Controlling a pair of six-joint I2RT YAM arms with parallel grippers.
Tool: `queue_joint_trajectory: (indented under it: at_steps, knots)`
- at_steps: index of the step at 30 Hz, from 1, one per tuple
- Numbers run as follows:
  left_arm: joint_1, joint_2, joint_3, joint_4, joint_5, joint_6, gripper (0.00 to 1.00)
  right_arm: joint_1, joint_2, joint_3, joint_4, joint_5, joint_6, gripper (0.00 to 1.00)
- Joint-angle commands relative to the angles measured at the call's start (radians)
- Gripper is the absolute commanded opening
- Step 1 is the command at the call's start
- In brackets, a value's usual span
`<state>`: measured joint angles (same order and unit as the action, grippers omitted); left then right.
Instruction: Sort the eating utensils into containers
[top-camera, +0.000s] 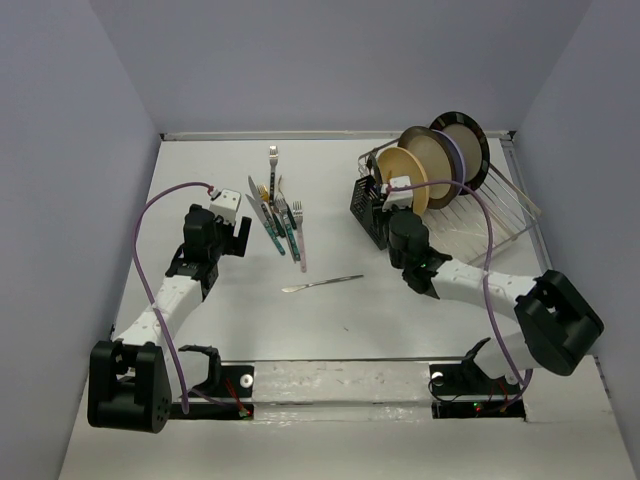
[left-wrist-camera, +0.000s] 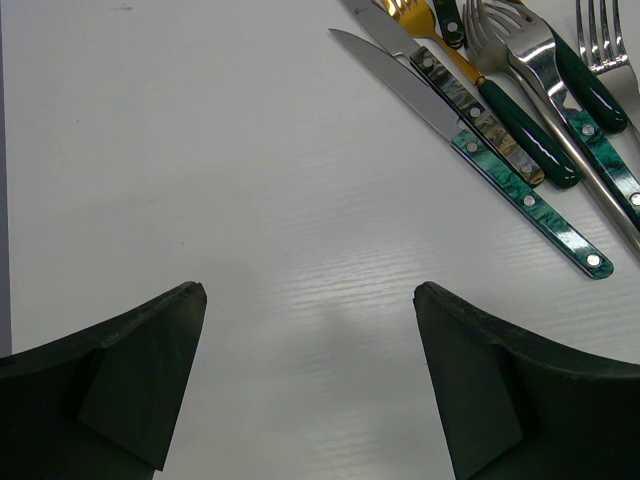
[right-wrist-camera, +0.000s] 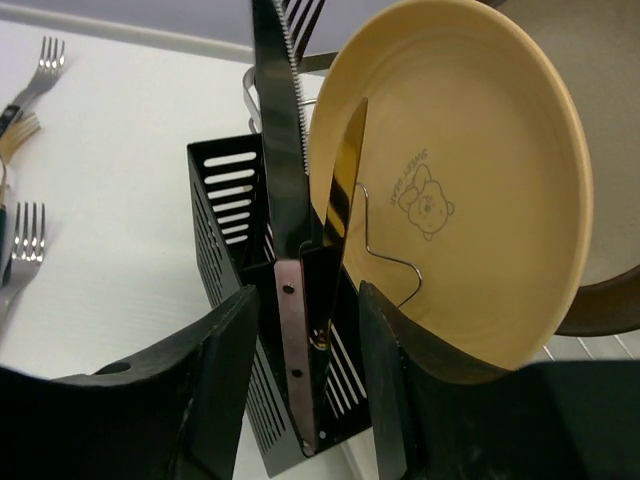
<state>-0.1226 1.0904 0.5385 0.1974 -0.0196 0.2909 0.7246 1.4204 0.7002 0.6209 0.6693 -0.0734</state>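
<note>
Nearest the arm bases, a lone silver knife lies flat on the white table, apart from everything else. Over on the left, the left gripper hovers low over bare tabletop, fingers spread wide, nothing between them. Just past its right finger sits the bunch of forks and knives, green, black and gold handles lying side by side. On the right, the right gripper is at the black caddy, fingers parted, and a knife with a pinkish handle stands between them, a gap on either side, handle low against the slotted wall. A gold knife sticks up beside it. Behind stands a yellow plate in the rack.
</note>
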Motion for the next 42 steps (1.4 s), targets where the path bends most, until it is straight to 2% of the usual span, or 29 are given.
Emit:
queue_joint_trajectory:
  at_steps: [1,3,5,7,8,9,12,13,16,18,19,23,34,42]
  knots:
    - [0.005,-0.015,-0.003,0.043,0.001,0.010,0.99,-0.002,-0.077,0.073,-0.110,-0.019,0.015,0.55]
    - [0.005,-0.012,0.000,0.042,0.001,0.011,0.99,-0.002,-0.096,0.126,-0.194,-0.039,-0.015,0.56]
    - [0.005,-0.009,0.000,0.042,0.000,0.010,0.99,-0.002,-0.112,0.168,-0.298,-0.121,-0.046,0.57]
    - [0.005,-0.006,0.001,0.042,0.000,0.011,0.99,-0.002,-0.136,0.241,-0.436,-0.277,-0.087,0.57]
    - [0.005,-0.007,0.003,0.042,0.000,0.011,0.99,-0.002,-0.144,0.267,-0.485,-0.360,-0.098,0.58]
    - [0.005,-0.007,0.002,0.042,-0.002,0.010,0.99,-0.002,-0.147,0.322,-0.542,-0.566,-0.126,0.63]
    - [0.005,-0.006,0.003,0.042,-0.003,0.011,0.99,0.019,-0.098,0.442,-0.853,-0.961,-0.219,0.73]
    - [0.005,-0.006,0.003,0.042,-0.002,0.011,0.99,0.030,-0.074,0.443,-0.854,-0.984,-0.241,0.73]
    - [0.005,-0.007,0.000,0.042,-0.002,0.011,0.99,0.062,0.047,0.502,-0.996,-0.921,-0.305,0.72]
    - [0.005,-0.011,0.000,0.042,-0.002,0.013,0.99,0.072,0.208,0.597,-1.103,-0.884,-0.348,0.71]
    - [0.005,-0.012,0.000,0.042,-0.002,0.013,0.99,0.072,0.209,0.598,-1.137,-0.883,-0.348,0.70]
    - [0.005,-0.014,-0.002,0.043,0.000,0.016,0.99,0.095,0.382,0.703,-1.218,-0.873,-0.394,0.69]
    - [0.005,-0.015,-0.002,0.043,0.000,0.016,0.99,0.104,0.580,0.780,-1.268,-0.863,-0.414,0.69]
    - [0.005,-0.012,-0.002,0.043,0.000,0.021,0.99,0.154,0.615,0.740,-1.279,-0.807,-0.379,0.65]
